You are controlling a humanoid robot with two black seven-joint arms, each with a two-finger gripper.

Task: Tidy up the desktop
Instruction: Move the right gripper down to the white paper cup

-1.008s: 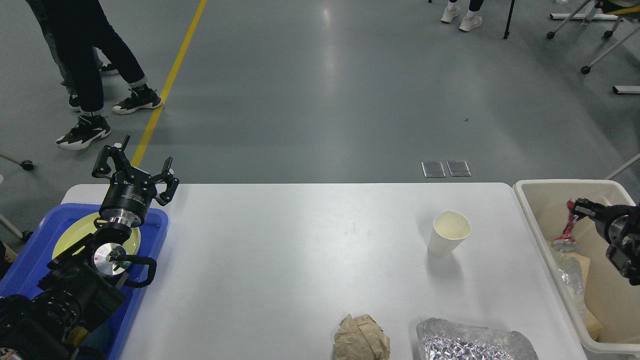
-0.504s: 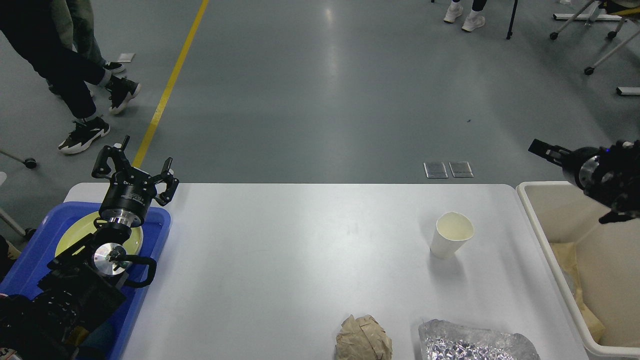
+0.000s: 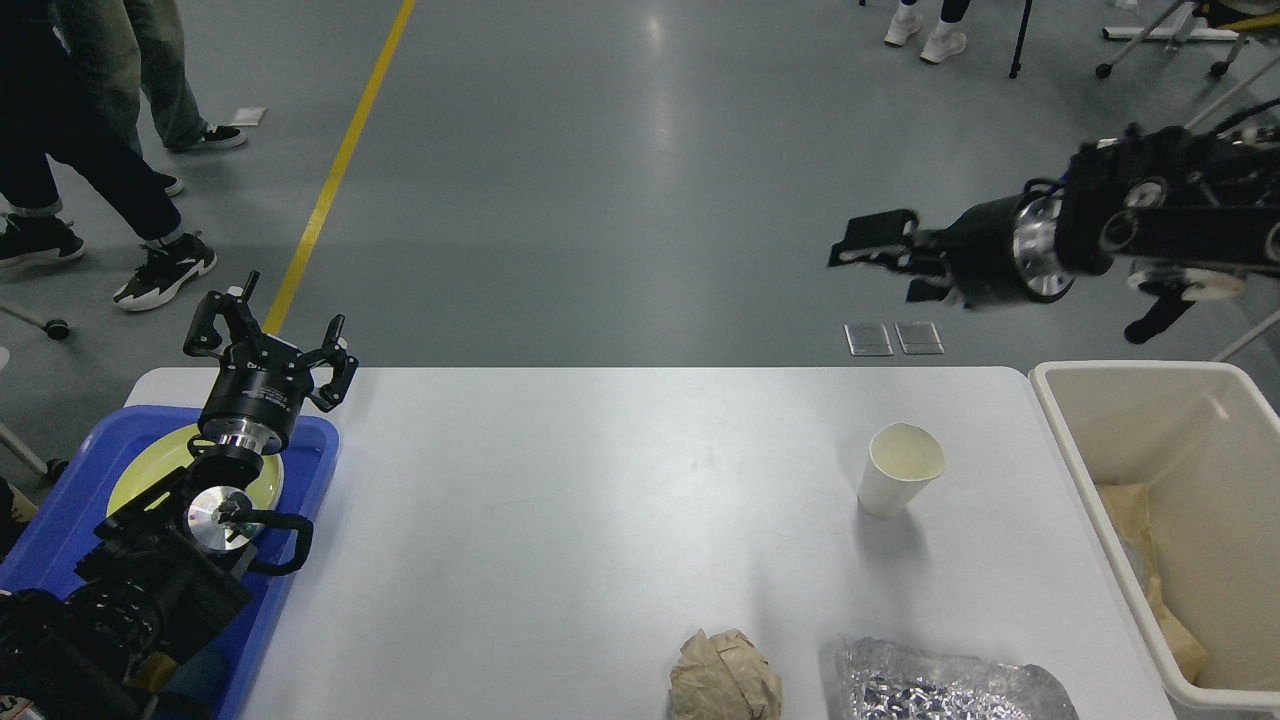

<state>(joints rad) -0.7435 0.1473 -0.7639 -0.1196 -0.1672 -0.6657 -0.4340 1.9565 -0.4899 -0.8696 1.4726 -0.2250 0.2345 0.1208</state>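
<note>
Overhead, white desktop (image 3: 560, 520) on grey floor (image 3: 640, 170); left end effector (image 3: 268, 338) spread, right end effector (image 3: 868, 240) also spread.

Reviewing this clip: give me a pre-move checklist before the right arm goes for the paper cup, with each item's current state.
1. Right tool empty: ok, nothing seen between its fingers.
2. Right tool open: ok, though blurred by motion.
3. Paper cup upright, standing apart from other things on the desktop: ok.
4. Beige bin has room: ok.
5. Left tool out of the way: ok, open over the blue tray.
6. Desktop tidy: not ok; cup, brown paper ball and foil wrapper remain.
</note>
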